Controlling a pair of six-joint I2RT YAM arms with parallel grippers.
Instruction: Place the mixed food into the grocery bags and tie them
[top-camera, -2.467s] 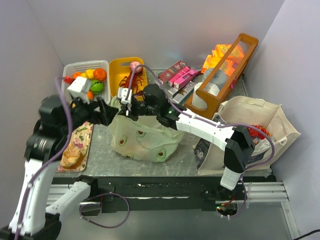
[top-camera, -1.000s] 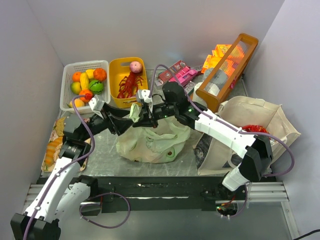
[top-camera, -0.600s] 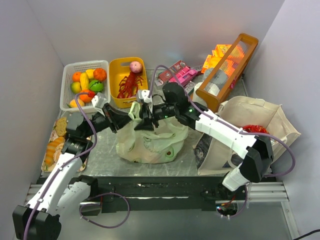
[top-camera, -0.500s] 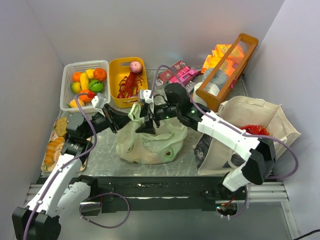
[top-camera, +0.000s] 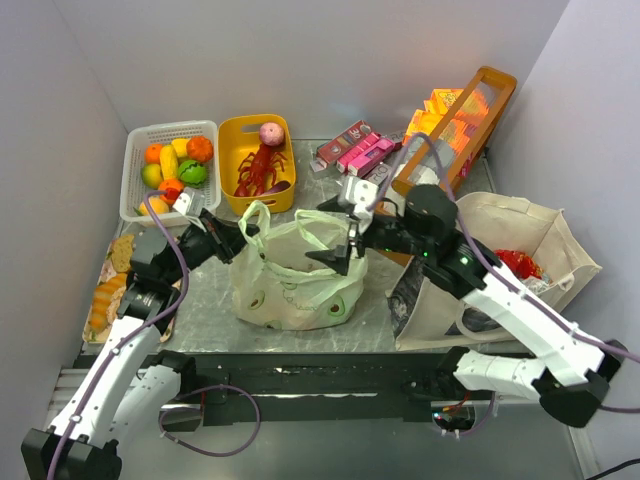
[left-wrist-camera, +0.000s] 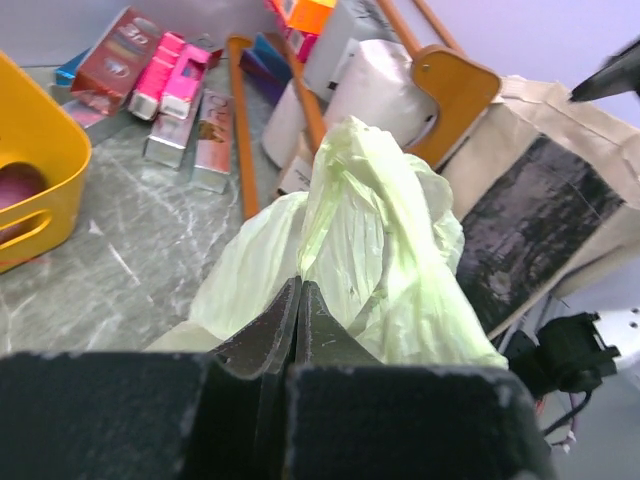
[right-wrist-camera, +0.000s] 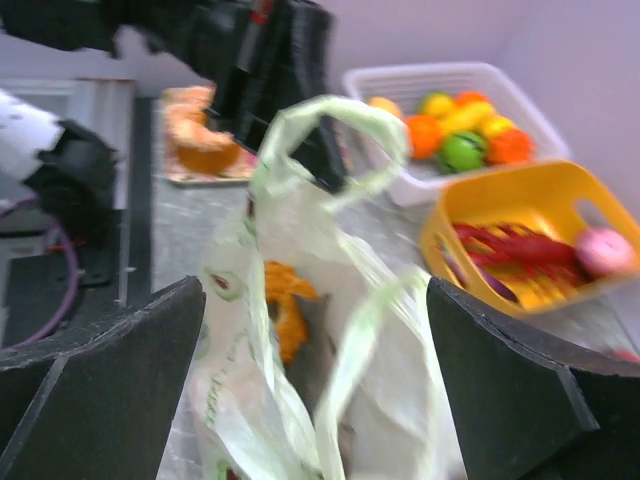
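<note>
The pale green plastic bag (top-camera: 295, 275) stands mid-table with its mouth slack and both loop handles up. My left gripper (top-camera: 240, 233) is shut on the bag's left handle; in the left wrist view its jaws (left-wrist-camera: 298, 300) pinch together at the plastic (left-wrist-camera: 370, 230). My right gripper (top-camera: 342, 245) hangs open just right of the bag's top, holding nothing. Between its spread fingers (right-wrist-camera: 100, 380) the bag (right-wrist-camera: 240, 330) shows a golden-brown pastry (right-wrist-camera: 285, 300) inside. The beige tote (top-camera: 520, 235) stands at the right with red packets (top-camera: 515, 262) in it.
A white basket (top-camera: 135, 140) of toy fruit and a yellow basket (top-camera: 250, 122) holding the red lobster (top-camera: 262, 165) sit at the back left. Pink and maroon boxes (top-camera: 355, 150) and the wooden crate (top-camera: 450, 140) stand behind. Bread (top-camera: 108, 295) lies on a tray at the left.
My right gripper has opened, let go of the bag's handle and drawn back to the right. My left gripper has shut on the left handle. The bag's top has sagged open.
</note>
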